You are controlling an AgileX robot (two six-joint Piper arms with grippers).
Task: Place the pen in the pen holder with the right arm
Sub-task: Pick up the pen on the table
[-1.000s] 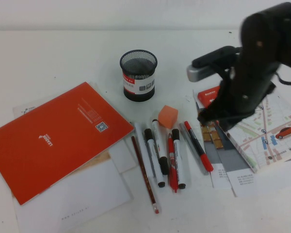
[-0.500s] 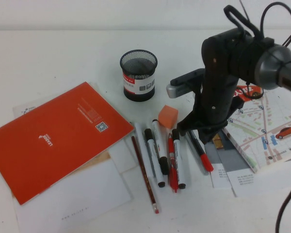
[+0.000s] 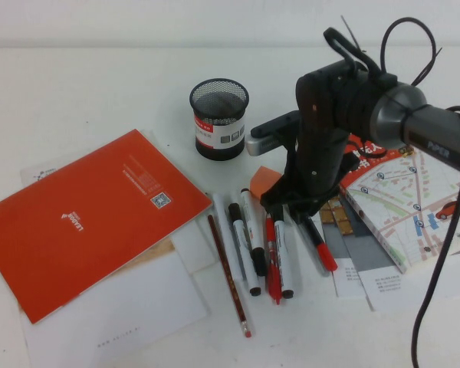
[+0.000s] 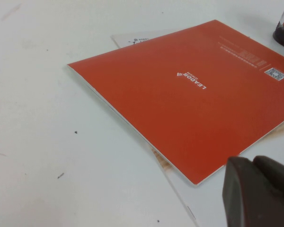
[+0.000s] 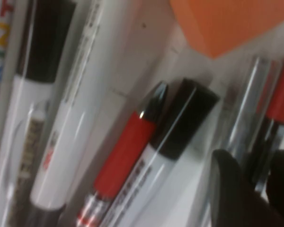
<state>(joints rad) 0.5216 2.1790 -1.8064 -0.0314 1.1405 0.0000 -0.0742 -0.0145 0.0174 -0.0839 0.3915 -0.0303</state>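
The pen (image 3: 323, 250), slim with red ends and a black middle, lies on the table at the right end of a row of markers. My right gripper (image 3: 294, 205) is low over its upper end. In the right wrist view the gripper (image 5: 258, 189) is open, with its two dark fingers (image 5: 229, 189) on either side of the pen (image 5: 278, 101), which still lies flat. The pen holder (image 3: 218, 119), a black mesh cup with a label band, stands upright behind the row, empty as far as I see. My left gripper (image 4: 258, 191) is shut and empty, over white paper beside an orange notebook.
A slim grey pen (image 5: 246, 118), a red marker (image 3: 273, 264), black-capped white markers (image 3: 284, 257) and a pencil (image 3: 228, 272) lie beside the pen. An orange cube (image 3: 264, 179) sits behind them. The orange notebook (image 3: 84, 215) lies at left, a map brochure (image 3: 414, 207) at right.
My right arm has swung left and down from over the brochure to the upper end of the pen. The pens and the holder have not moved.
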